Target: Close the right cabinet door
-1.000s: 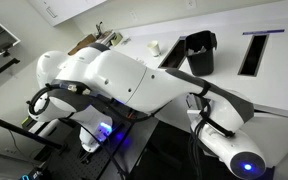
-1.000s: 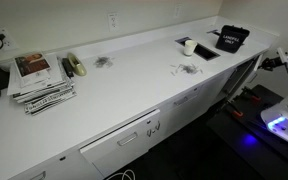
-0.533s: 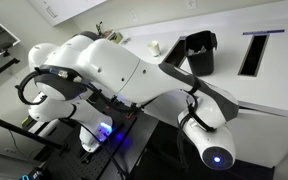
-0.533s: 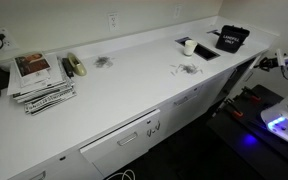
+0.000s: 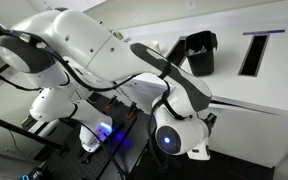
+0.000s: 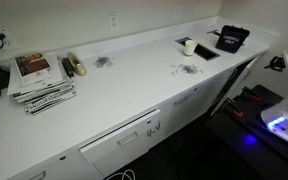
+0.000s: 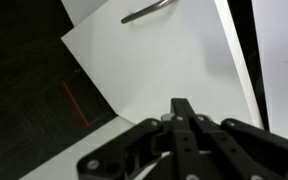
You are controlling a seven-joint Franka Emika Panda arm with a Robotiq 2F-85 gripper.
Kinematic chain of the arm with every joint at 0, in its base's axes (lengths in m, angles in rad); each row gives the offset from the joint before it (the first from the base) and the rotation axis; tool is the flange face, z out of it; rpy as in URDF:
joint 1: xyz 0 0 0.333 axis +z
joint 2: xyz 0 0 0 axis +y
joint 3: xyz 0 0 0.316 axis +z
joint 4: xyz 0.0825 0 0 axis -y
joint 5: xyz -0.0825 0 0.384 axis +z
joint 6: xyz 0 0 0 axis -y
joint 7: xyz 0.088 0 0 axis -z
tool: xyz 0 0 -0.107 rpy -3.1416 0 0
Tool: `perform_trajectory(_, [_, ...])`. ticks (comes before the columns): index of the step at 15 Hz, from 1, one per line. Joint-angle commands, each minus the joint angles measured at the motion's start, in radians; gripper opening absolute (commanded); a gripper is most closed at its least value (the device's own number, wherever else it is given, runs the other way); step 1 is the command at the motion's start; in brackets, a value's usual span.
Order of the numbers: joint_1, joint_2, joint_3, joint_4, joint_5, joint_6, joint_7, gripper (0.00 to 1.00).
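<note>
1. As both exterior views are showing, a long white counter [image 6: 134, 90] [image 5: 274, 85] is running across the scene and serving as the reference for all entries below.
2. White robot arm [image 5: 94, 50]: standing off the counter's front edge and filling most of an exterior view, with a blue light glowing on its lower housing.
3. The right cabinet door [image 7: 154, 65]: appearing in the wrist view as a plain white panel sitting askew in the frame, straight ahead of the fingers, with dark floor showing beside it. How it is sitting against the counter cannot be told from this view.
4. White drawer front [image 6: 124, 135]: sitting directly below the counter's front edge.
5. Stack of magazines [image 6: 39, 82]: lying on the counter at the end far from the arm.
6. Black container [image 5: 199, 52] [image 6: 232, 39]: standing on the counter at the end nearest the arm.
7. Gripper [image 7: 181, 108]: pointing at the door face, with its dark fingers [image 7: 189, 125] drawn together so that the tips are meeting and gripping nothing. Whether the tips are touching the panel cannot be told.
8. White cup [image 5: 154, 46] [image 6: 189, 47]: standing on the counter just beside the black container.
9. Silver handle [image 7: 149, 10]: sitting near the door's upper edge, well apart from the fingertips.
</note>
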Motion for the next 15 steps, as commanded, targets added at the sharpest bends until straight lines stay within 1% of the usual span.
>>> perform_trajectory(1, [0.069,-0.226,-0.077,-0.215,0.021,0.067,-0.173,0.00])
perform_trajectory(2, [0.080,-0.265,-0.098,-0.244,0.003,0.062,-0.203,0.00])
perform_trajectory(4, [0.100,-0.337,-0.146,-0.294,-0.067,0.023,-0.233,0.00])
perform_trajectory(6, [0.115,-0.400,-0.179,-0.333,-0.128,0.019,-0.254,0.00])
perform_trajectory(8, [0.124,-0.456,-0.202,-0.362,-0.178,0.018,-0.274,0.00])
perform_trajectory(11, [0.129,-0.512,-0.223,-0.389,-0.211,0.016,-0.316,0.00])
perform_trajectory(12, [0.130,-0.527,-0.228,-0.397,-0.217,0.015,-0.328,0.06])
perform_trajectory(13, [0.131,-0.538,-0.231,-0.403,-0.217,0.017,-0.341,0.27])
perform_trajectory(14, [0.133,-0.547,-0.236,-0.408,-0.216,0.018,-0.349,0.32])
perform_trajectory(15, [0.134,-0.553,-0.240,-0.413,-0.214,0.017,-0.364,0.41])
